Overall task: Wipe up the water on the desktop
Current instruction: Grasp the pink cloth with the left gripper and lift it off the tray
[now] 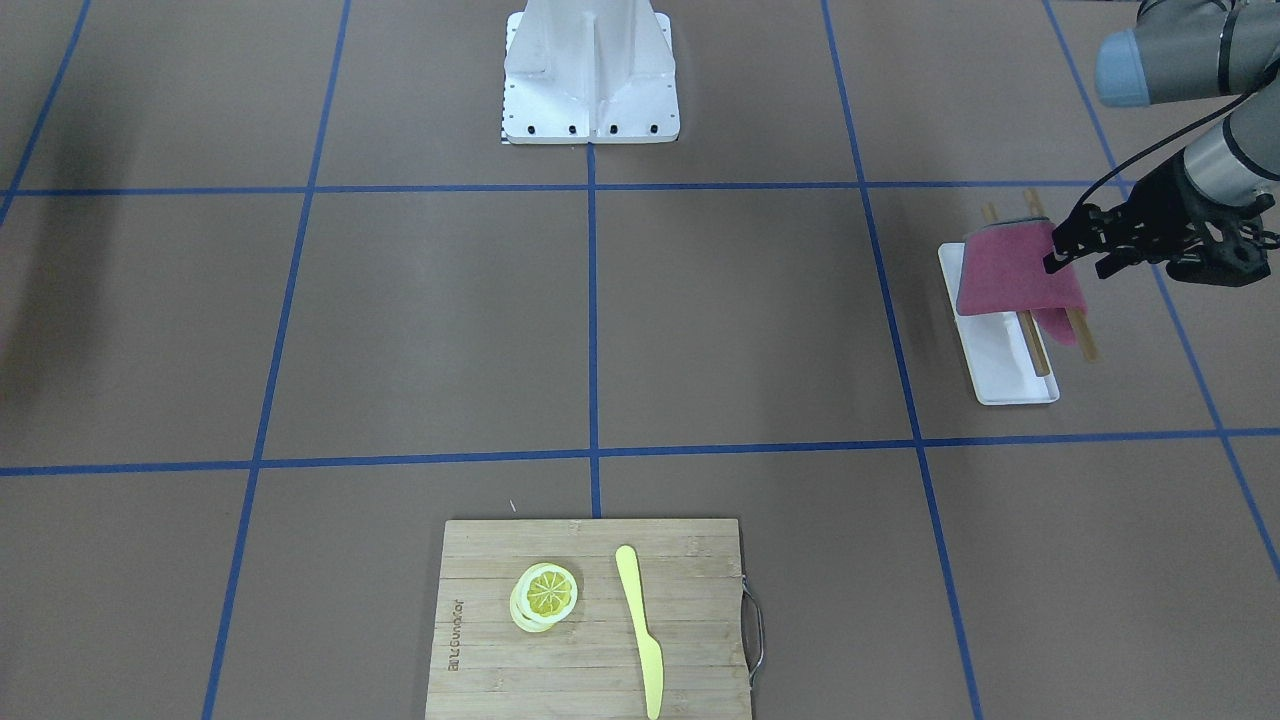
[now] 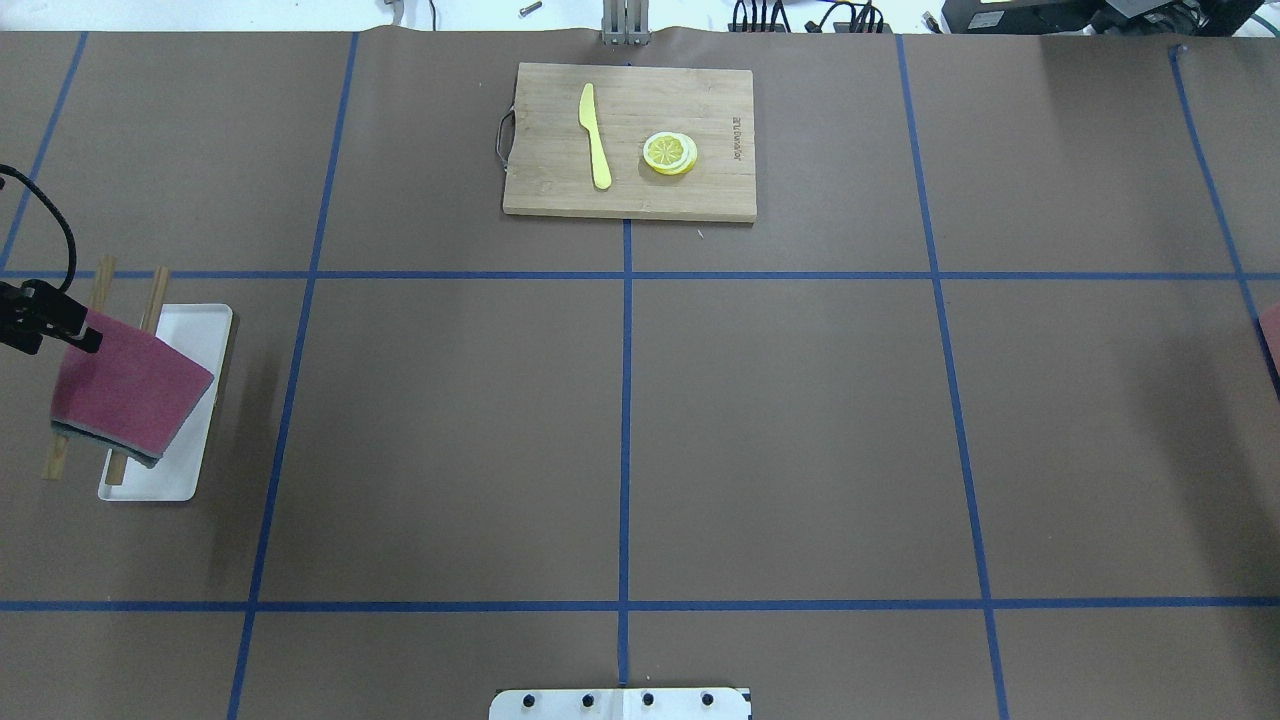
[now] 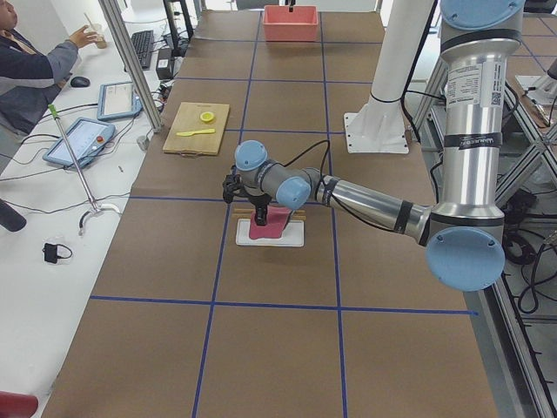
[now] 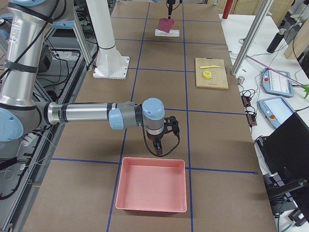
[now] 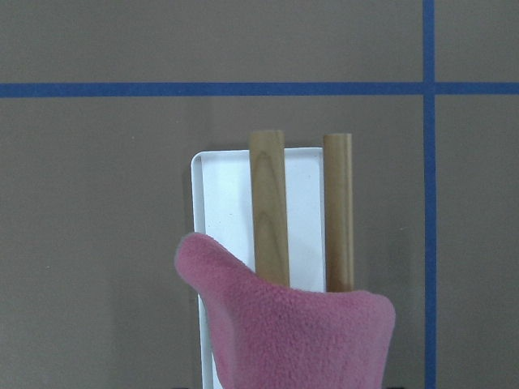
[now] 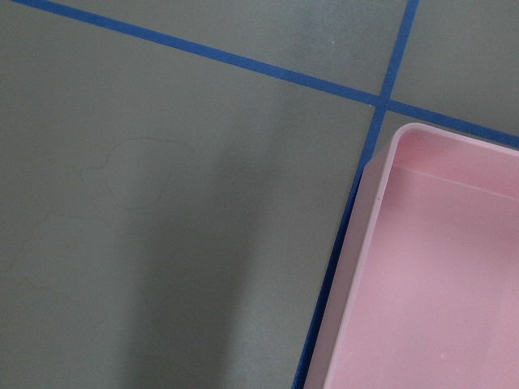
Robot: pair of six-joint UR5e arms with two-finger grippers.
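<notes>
- You are looking at the robot base [image 1: 590,75], which is standing on the brown desktop [image 1: 750,320]. The desktop is spreading out from the base on every side, with blue tape lines crossing it.
- Off to the robot's left of the base, a white tray [image 1: 1000,370] is lying flat on the desktop. Two wooden sticks [image 5: 268,203] are lying along the tray and sticking out past its ends.
- Right over that tray, the left gripper [image 1: 1060,250] is closing on the edge of a pink cloth [image 1: 1010,275]. The cloth is hanging down and covering part of the sticks.
- Straight across from the base, a cutting board [image 1: 690,600] is sitting on the desktop. Lemon slices [image 1: 546,594] and a yellow knife [image 1: 640,625] are lying on it, near each other but apart.
- Farthest from the base, on the robot's right, the right gripper [image 4: 159,151] is pointing down just beside a pink bin [image 4: 150,186]. Its fingers are apart.
- Beside that bin, a faint outline [image 6: 138,174] is showing on the desktop.
</notes>
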